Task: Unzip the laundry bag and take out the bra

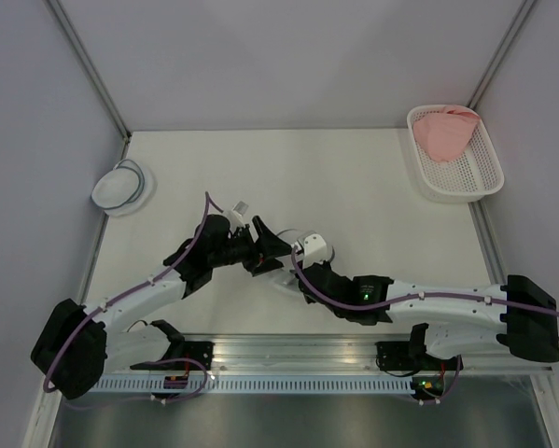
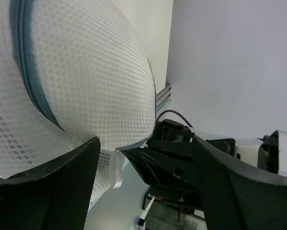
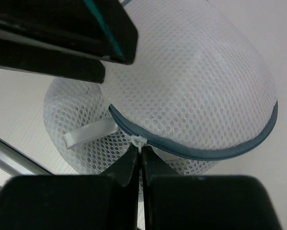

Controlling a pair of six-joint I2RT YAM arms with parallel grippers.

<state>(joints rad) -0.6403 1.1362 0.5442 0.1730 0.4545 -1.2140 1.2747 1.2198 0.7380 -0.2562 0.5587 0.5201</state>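
Observation:
The laundry bag point(image 1: 314, 247) is a white mesh dome with a grey-blue zipper rim, mostly hidden under both grippers in the top view. It fills the right wrist view point(image 3: 191, 81), where my right gripper point(image 3: 141, 154) is shut on the white zipper pull point(image 3: 140, 142) at the end of the zipper. A white ribbon loop point(image 3: 88, 134) hangs next to the pull. My left gripper point(image 2: 145, 143) is open, with the bag point(image 2: 86, 72) against its left finger point(image 2: 52, 191). In the top view the left gripper point(image 1: 244, 245) point(image 1: 266, 243) and the right gripper nearly meet. The bra is hidden.
A smaller white dome with a pale bluish rim point(image 1: 122, 185) lies at the table's far left. A white basket point(image 1: 480, 177) holding a pink garment point(image 1: 445, 133) stands at the far right corner. The aluminium rail point(image 1: 288, 350) runs along the near edge.

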